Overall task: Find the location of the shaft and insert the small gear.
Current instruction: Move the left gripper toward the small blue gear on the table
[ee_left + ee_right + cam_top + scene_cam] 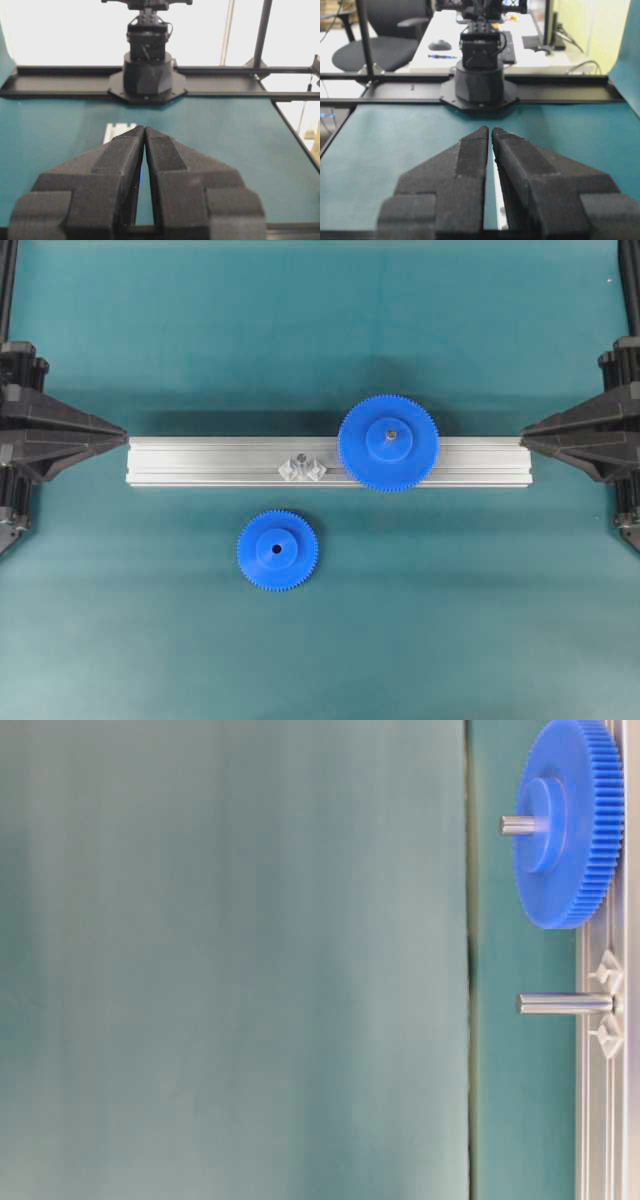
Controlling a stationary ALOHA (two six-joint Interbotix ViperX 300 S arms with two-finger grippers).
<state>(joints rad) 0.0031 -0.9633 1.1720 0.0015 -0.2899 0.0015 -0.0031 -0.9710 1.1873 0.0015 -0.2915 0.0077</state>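
Well apart, left pincer (122,433) and right pincer (526,433) sit closed, empty; small gear (277,550) lies loose.

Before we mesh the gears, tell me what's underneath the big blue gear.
The large gear sits on the aluminium rail, with its grey pin poking through the hub. The stretch of rail beneath it is covered, so the pin's mounting can't be seen.

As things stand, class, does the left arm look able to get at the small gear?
Probably yes: the small gear lies alone on the mat, clear of the rail, with nothing between it and the shut left gripper.
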